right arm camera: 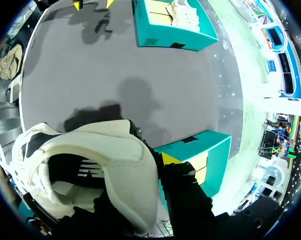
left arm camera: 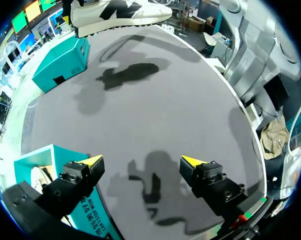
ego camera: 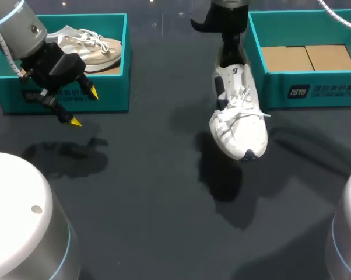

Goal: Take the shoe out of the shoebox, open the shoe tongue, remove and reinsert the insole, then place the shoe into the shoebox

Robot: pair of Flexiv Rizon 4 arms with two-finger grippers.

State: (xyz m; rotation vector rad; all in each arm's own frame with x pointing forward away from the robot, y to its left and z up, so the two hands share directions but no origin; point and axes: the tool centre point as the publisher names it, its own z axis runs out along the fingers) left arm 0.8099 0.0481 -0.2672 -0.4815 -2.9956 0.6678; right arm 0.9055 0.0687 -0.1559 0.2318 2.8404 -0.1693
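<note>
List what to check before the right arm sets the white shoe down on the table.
1. Right gripper holds the white shoe: ok, clamped at the heel, shoe aloft.
2. Shoe clear of the right shoebox: ok, it hangs outside the box's wall.
3. Table under the shoe bare: ok, only shadow there.
4. Left gripper free to help: ok, open, nothing in it.
5. Left gripper apart from the shoe: ok, it is by the left shoebox, where a beige shoe lies.
6. Insole seated: cannot tell.
</note>
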